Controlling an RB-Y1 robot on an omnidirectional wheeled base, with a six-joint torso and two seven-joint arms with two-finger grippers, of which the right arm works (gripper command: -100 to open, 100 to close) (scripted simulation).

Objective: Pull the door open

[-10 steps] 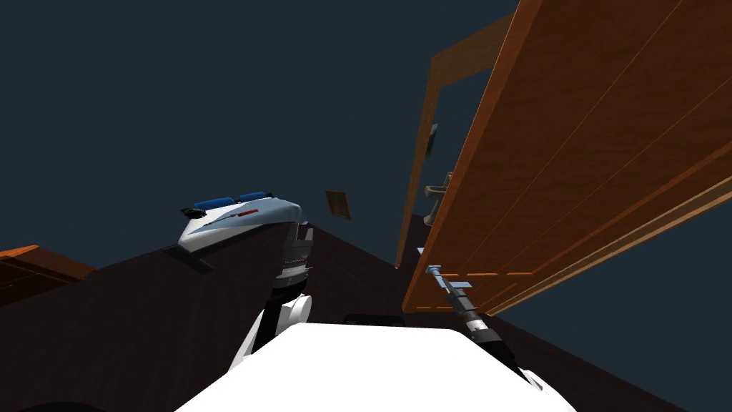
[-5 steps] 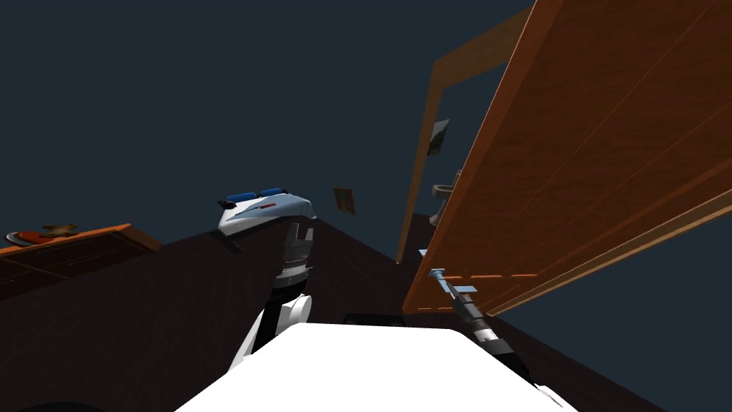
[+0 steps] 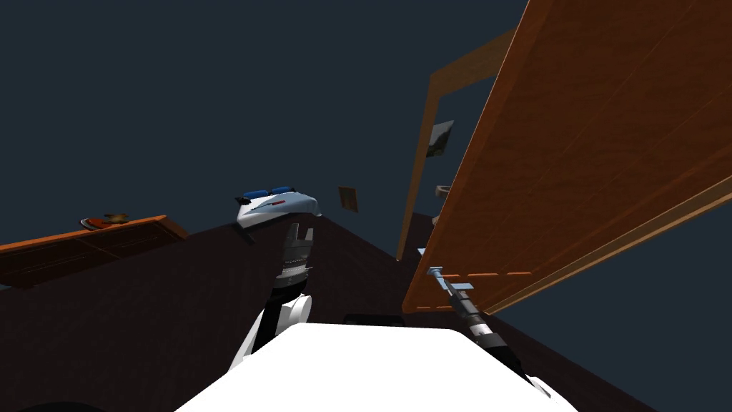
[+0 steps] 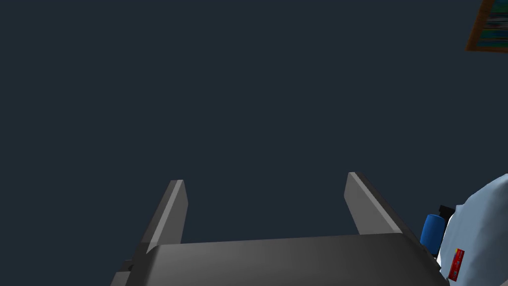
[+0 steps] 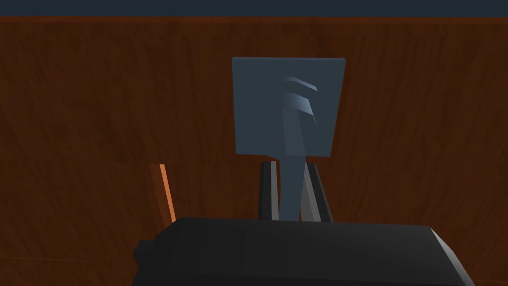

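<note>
1. Door [image 3: 572,179]: a brown wooden panel. In the head view it stands swung out of its frame, with its free edge close in front of the robot on the right side.

2. Floor [image 3: 143,322]: dark, running from the robot to the far wall.

3. Door frame [image 3: 423,164]: brown wood, beyond the free edge of the door. The opening shows between frame and panel.

4. Low cabinet [image 3: 93,247]: brown, far off on the left side, with a red dish [image 3: 96,223] on top.

5. White object [image 3: 277,207] with blue parts on its top: on the floor against the far wall, well apart from the door.

6. Right arm [image 3: 480,330]: reaches forward and up to the door face near its free edge.

7. Left arm [image 3: 292,266]: raised ahead of the chest, well apart from the door.

8. Handle plate [image 5: 258,104]: blue-grey, square, flat on the door face.

9. Handle [image 5: 292,149]: a blue-grey lever projecting from the plate toward the right hand.

10. Right hand [image 5: 290,166]: clenched on the handle. The two fingers [image 5: 269,188] press the lever from either side, just short of the plate.

11. Left hand [image 4: 265,178]: released, fingers spread wide, nothing between them.
</note>
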